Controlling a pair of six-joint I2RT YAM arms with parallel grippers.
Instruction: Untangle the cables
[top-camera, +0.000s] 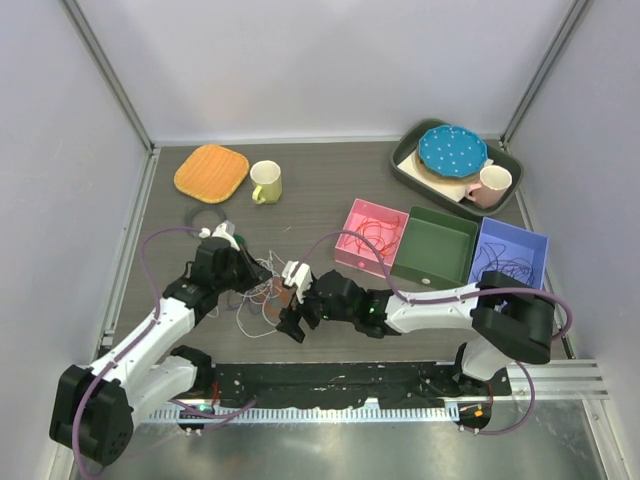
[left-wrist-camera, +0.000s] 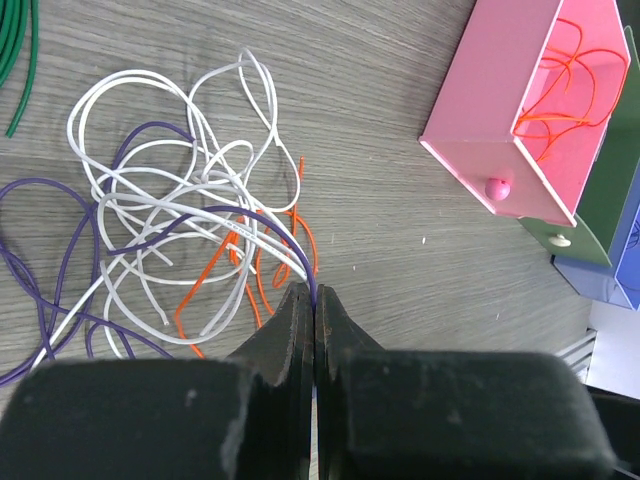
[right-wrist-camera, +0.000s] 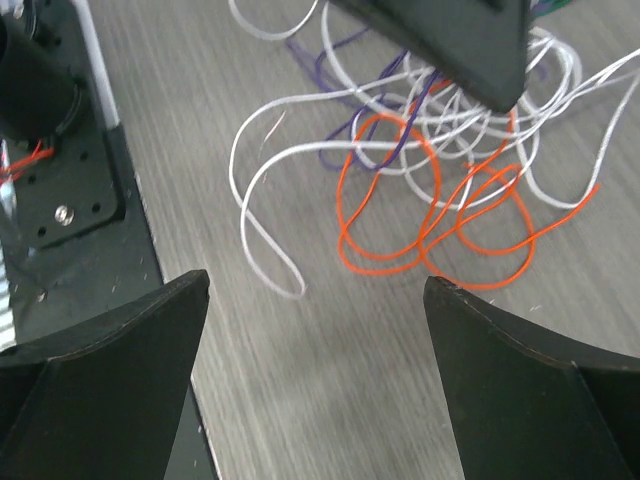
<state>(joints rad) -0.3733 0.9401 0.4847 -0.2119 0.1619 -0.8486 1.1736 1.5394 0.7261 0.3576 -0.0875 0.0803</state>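
The cables (top-camera: 258, 298) lie in a loose tangle of white, purple and orange loops on the grey table, between the two grippers. My left gripper (left-wrist-camera: 314, 291) is shut on a purple cable (left-wrist-camera: 287, 238) that runs from its tips back into the white loops (left-wrist-camera: 165, 190); it (top-camera: 256, 272) sits at the tangle's left edge. My right gripper (right-wrist-camera: 315, 285) stands wide open well above bare table, with nothing between its fingers. An orange cable (right-wrist-camera: 400, 222) and a white loop (right-wrist-camera: 262, 235) lie just beyond its tips. From above, it (top-camera: 289, 303) faces the tangle from the right.
A pink box (top-camera: 352, 250) holding red-orange cables, a green box (top-camera: 432, 262) and a blue box (top-camera: 512, 262) stand to the right. At the back are a tray (top-camera: 405, 165) of dishes, a yellow mug (top-camera: 266, 182) and an orange mat (top-camera: 211, 172). A green cable (left-wrist-camera: 22, 45) lies far left.
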